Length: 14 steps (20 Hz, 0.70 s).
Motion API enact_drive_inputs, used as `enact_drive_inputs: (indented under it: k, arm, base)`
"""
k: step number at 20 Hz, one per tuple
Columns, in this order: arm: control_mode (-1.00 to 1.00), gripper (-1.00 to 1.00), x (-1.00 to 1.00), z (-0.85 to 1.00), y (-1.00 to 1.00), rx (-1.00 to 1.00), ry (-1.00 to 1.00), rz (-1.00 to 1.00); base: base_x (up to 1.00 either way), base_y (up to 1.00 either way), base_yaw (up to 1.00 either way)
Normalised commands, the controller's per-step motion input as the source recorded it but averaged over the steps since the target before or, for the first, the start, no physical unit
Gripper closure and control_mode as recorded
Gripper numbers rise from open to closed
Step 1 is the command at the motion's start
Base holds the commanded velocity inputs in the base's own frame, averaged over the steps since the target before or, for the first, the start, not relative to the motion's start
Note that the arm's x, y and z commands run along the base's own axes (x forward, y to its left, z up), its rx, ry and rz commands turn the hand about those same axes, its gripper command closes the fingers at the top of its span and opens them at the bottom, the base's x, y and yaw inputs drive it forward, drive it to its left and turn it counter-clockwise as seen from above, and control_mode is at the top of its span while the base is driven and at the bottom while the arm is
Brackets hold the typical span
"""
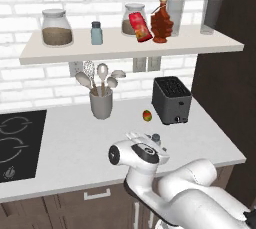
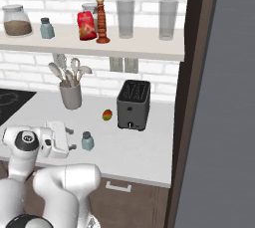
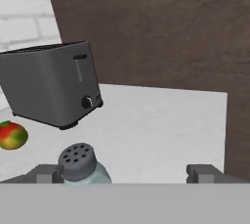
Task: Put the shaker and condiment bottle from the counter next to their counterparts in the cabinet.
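Observation:
A small blue-grey shaker (image 2: 87,141) with a dark cap stands on the counter (image 2: 144,147) in front of the toaster. My gripper (image 2: 70,139) is open, level with it and just to its left. In the hand view the shaker (image 3: 80,164) sits between the fingertips, close to the left one (image 3: 46,173), and nothing is gripped. Its cap (image 1: 156,137) peeks out behind my hand. On the cabinet shelf (image 1: 125,50) the brown-red condiment bottle (image 1: 161,20) stands right beside the slim red container (image 1: 140,26). A matching shaker (image 1: 96,33) stands further left.
A dark toaster (image 1: 171,100) and a small red-green fruit (image 1: 146,116) sit behind the shaker. A grey utensil holder (image 1: 101,104) stands left of them, and the black hob (image 1: 17,145) at far left. Glass jars (image 1: 56,27) and tumblers (image 2: 125,19) share the shelf. A dark brown panel (image 2: 189,97) bounds the right.

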Motion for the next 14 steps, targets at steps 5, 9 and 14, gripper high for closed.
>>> enact_drive_inputs:
  k: [5,9,14]
  arm:
    - [-1.0,-1.0,0.16,-0.3,0.0,0.0,0.01,0.0]
    - [-1.0,-1.0,0.18,-0.14,-0.01,0.0,0.0,0.0]
    - [-1.0,-1.0,0.34,-0.18,0.0,0.0,0.02,0.0]
  base:
    - [0.0,0.0,0.0]
    - [0.0,0.0,0.0]
    - [0.0,0.0,0.0]
